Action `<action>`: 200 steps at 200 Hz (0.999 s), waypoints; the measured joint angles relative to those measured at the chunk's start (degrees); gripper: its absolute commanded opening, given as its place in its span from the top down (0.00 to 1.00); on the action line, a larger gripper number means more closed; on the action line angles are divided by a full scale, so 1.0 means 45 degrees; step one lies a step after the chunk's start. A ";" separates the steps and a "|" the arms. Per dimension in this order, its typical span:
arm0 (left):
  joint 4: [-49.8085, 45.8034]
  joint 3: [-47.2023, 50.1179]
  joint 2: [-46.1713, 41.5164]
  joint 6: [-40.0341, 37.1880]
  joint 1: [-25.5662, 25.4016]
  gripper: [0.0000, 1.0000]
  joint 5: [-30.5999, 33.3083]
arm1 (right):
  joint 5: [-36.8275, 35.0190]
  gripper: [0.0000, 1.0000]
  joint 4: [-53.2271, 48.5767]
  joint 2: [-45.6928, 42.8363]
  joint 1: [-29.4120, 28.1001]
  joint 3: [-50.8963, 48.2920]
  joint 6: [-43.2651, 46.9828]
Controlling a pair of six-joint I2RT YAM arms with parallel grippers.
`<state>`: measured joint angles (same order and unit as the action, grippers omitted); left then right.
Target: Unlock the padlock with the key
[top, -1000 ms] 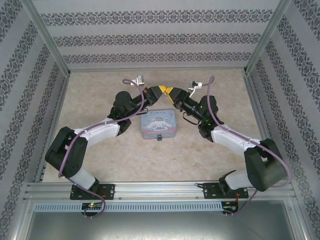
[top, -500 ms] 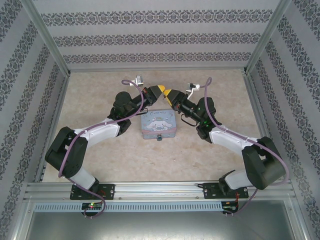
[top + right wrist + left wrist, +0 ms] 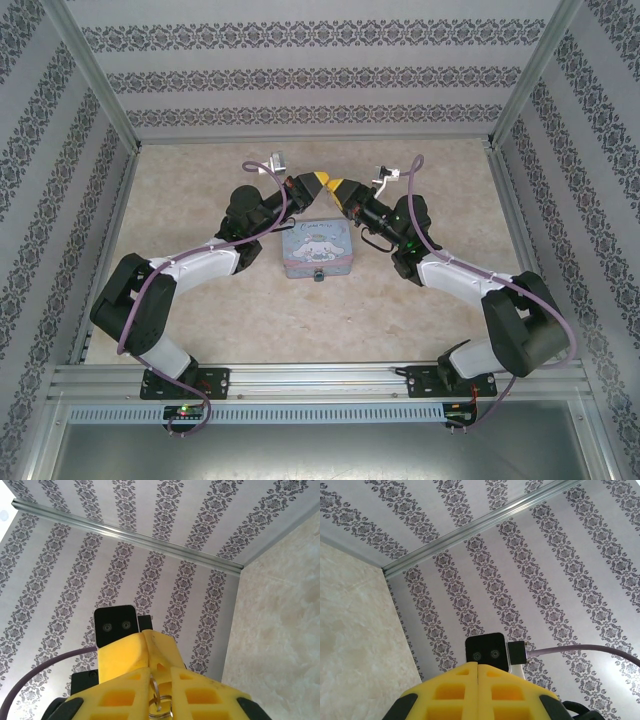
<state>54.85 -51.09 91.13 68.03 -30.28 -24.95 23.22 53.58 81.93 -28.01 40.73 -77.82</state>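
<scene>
Both grippers meet tip to tip in the air behind the tin. My left gripper (image 3: 320,181) (image 3: 478,664) is shut, its yellow pads pressed flat together with nothing showing between them. My right gripper (image 3: 342,187) (image 3: 160,672) faces it, jaws drawn close onto thin metal key rings (image 3: 161,700) that sit in the narrow gap. The left gripper's fingers (image 3: 125,655) touch the right fingertips just above the rings. The key's blade is hidden. The tiny padlock (image 3: 318,275) hangs at the front of the pale-blue tin box (image 3: 318,244), well below and in front of both grippers.
The tin box sits mid-table on the beige marbled surface (image 3: 420,170). Patterned walls (image 3: 300,80) with aluminium frame posts close in the back and both sides. The left arm (image 3: 190,265) and right arm (image 3: 470,285) curve in from the near rail.
My right gripper has shifted slightly left toward the left gripper, and its jaws have narrowed. The left arm, tin box and padlock have not moved.
</scene>
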 measured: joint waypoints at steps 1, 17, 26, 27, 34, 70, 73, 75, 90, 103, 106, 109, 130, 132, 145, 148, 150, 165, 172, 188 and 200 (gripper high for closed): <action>0.0000 0.0000 0.0000 0.0000 0.0000 1.00 0.0000 | 0.0000 0.87 0.0010 0.0000 0.0000 0.0000 -0.0015; 0.0005 0.0010 0.0000 0.0000 0.0005 1.00 0.0044 | -0.0039 0.90 0.0102 0.0000 0.0005 0.0000 -0.0029; 0.0005 0.0010 0.0000 0.0000 0.0005 1.00 0.0053 | -0.0049 0.93 0.0117 0.0000 0.0010 0.0000 -0.0058; 0.0005 0.0010 0.0000 0.0005 0.0005 1.00 0.0058 | -0.0053 0.93 0.0117 0.0000 0.0005 0.0000 -0.0063; 0.0005 0.0010 0.0000 0.0005 0.0005 1.00 0.0097 | -0.0058 0.95 0.0131 0.0000 0.0005 0.0000 -0.0073; 0.0015 0.0019 0.0000 0.0049 0.0005 1.00 0.0146 | -0.0063 0.99 0.0204 0.0029 0.0010 -0.0010 -0.0073; 0.0015 0.0019 0.0000 0.0049 0.0005 1.00 0.0146 | -0.0063 0.98 0.0209 0.0034 0.0010 -0.0010 -0.0073; 0.0015 0.0019 0.0000 0.0049 0.0005 1.00 0.0151 | -0.0063 0.97 0.0209 0.0034 0.0010 -0.0010 -0.0073; 0.0015 0.0019 0.0000 0.0053 0.0005 1.00 0.0185 | -0.0063 0.88 0.0257 0.0073 0.0010 -0.0010 -0.0083; 0.0015 0.0024 0.0000 0.0058 0.0005 1.00 0.0185 | -0.0058 0.86 0.0321 0.0112 0.0010 -0.0010 -0.0083; 0.0015 0.0024 0.0000 0.0058 0.0005 1.00 0.0185 | -0.0058 0.85 0.0345 0.0126 0.0010 -0.0010 -0.0102; 0.0015 0.0024 0.0000 0.0058 0.0005 1.00 0.0185 | -0.0053 0.85 0.0359 0.0141 0.0010 -0.0010 -0.0097; 0.0010 0.0024 0.0000 0.0063 0.0005 1.00 0.0189 | -0.0049 0.84 0.0529 0.0248 0.0000 -0.0010 -0.0107; 0.0010 0.0024 0.0000 0.0063 0.0005 1.00 0.0189 | -0.0049 0.84 0.0534 0.0262 0.0000 -0.0010 -0.0107; 0.0010 0.0029 0.0000 0.0068 0.0005 1.00 0.0194 | -0.0049 0.83 0.0602 0.0330 0.0000 -0.0010 -0.0107; 0.0010 0.0029 0.0000 0.0068 0.0005 1.00 0.0194 | -0.0049 0.83 0.0631 0.0340 0.0000 -0.0010 -0.0107; 0.0010 0.0029 0.0000 0.0073 0.0005 1.00 0.0199 | -0.0049 0.83 0.0641 0.0355 0.0000 -0.0010 -0.0112; 0.0010 0.0034 0.0000 0.0083 0.0005 1.00 0.0238 | -0.0049 0.82 0.0738 0.0423 -0.0005 -0.0010 -0.0117; 0.0010 0.0049 0.0000 0.0083 0.0005 1.00 0.0238 | -0.0049 0.81 0.0777 0.0447 -0.0005 -0.0010 -0.0117; 0.0010 0.0063 0.0000 0.0087 0.0005 1.00 0.0243 | -0.0044 0.81 0.0826 0.0495 -0.0005 -0.0010 -0.0121; 0.0010 0.0083 0.0000 0.0087 0.0005 1.00 0.0243 | -0.0049 0.81 0.0826 0.0500 -0.0039 -0.0010 -0.0121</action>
<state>54.89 -50.72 91.13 68.42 -30.26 -23.86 23.00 57.30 84.18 -28.18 40.69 -78.37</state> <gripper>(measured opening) 0.049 0.188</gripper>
